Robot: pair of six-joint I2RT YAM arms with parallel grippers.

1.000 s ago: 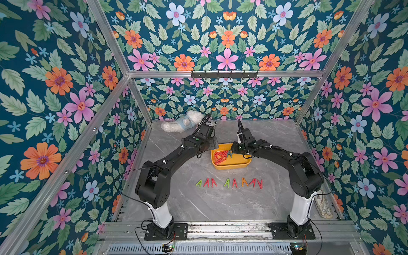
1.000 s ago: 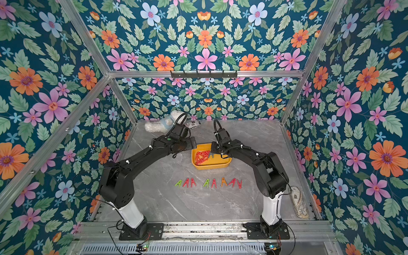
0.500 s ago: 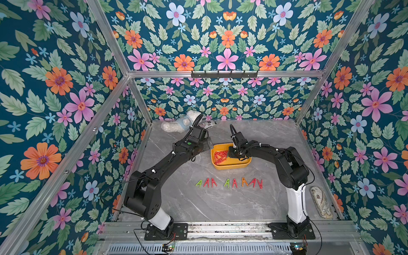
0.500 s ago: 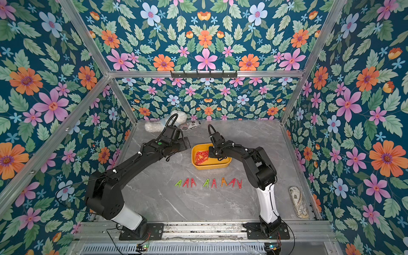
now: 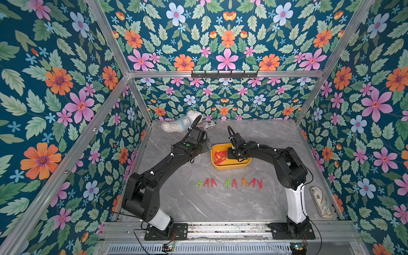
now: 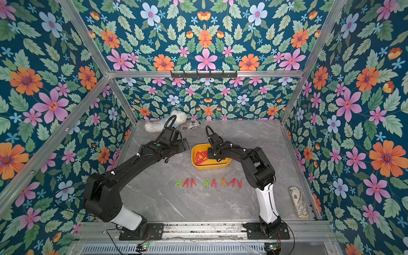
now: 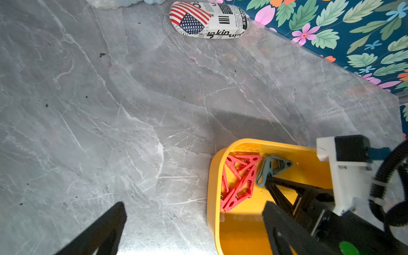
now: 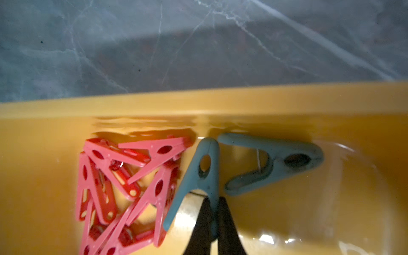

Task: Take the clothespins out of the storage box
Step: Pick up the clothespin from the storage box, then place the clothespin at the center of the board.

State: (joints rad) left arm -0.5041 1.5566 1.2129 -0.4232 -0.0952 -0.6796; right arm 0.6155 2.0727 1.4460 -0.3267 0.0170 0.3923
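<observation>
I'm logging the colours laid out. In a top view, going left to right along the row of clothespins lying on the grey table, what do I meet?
Green plastic clothespin, red clothespin, second red clothespin, second green clothespin, third red clothespin, orange clothespin, fourth red clothespin, fifth red clothespin.

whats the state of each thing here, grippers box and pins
left gripper: open, empty
right gripper: shut on teal clothespin
teal clothespin: gripped, inside storage box
second teal clothespin: loose in box
red clothespins: piled in box
row of clothespins: out, on table
flag case: closed
</observation>
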